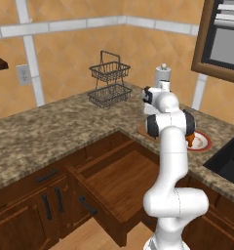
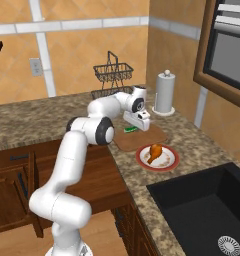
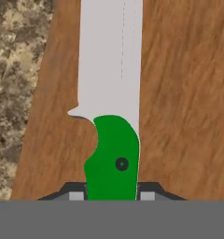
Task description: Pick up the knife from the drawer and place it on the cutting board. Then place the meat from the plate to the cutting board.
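Observation:
My gripper (image 3: 111, 196) is shut on the green handle of the knife (image 3: 113, 154). The knife's grey blade points away over the brown cutting board (image 3: 179, 116). In the right base view the gripper (image 2: 134, 127) hangs low over the far left part of the cutting board (image 2: 144, 140), with the knife (image 2: 130, 129) showing green under it. I cannot tell whether the blade touches the wood. The meat (image 2: 154, 151) lies on the red-rimmed plate (image 2: 174, 163), just right of the board. The drawer (image 1: 119, 180) stands pulled out below the counter.
A two-tier wire basket (image 2: 112, 75) stands at the back of the granite counter (image 1: 50, 132). A paper towel roll (image 2: 164, 92) stands behind the board. A dark sink (image 2: 207, 210) lies to the right. The drawer's dark bar handle (image 1: 87, 205) juts into the floor space.

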Tool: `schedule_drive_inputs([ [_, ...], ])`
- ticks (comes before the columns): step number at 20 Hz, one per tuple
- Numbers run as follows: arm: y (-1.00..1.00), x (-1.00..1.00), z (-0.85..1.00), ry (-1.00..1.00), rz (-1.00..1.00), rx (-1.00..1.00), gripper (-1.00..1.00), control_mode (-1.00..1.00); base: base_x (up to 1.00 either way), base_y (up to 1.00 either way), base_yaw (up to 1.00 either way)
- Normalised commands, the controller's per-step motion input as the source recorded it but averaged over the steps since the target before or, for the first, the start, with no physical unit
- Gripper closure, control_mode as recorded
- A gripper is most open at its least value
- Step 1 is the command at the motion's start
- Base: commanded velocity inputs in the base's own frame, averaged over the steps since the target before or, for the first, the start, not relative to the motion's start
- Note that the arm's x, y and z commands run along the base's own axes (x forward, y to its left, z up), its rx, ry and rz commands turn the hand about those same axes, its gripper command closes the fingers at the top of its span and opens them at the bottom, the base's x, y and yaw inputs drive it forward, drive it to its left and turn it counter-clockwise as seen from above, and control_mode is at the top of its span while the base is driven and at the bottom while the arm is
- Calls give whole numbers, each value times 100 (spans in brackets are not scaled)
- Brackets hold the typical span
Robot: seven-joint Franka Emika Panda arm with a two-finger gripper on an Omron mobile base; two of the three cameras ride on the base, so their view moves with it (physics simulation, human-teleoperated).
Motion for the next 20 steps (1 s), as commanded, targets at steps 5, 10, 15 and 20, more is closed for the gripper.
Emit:
schedule_drive_inputs([
  [5,16,7,-29,0,0,2,100,-100,0,0,0],
  [10,10,0,-29,0,0,1,-100,-100,0,0,0],
  [15,0,-9,0,-1,-1,0,-100,-100,0,0,0],
  [20,9,-43,0,-13,0,-1,-100,-100,0,0,0],
])
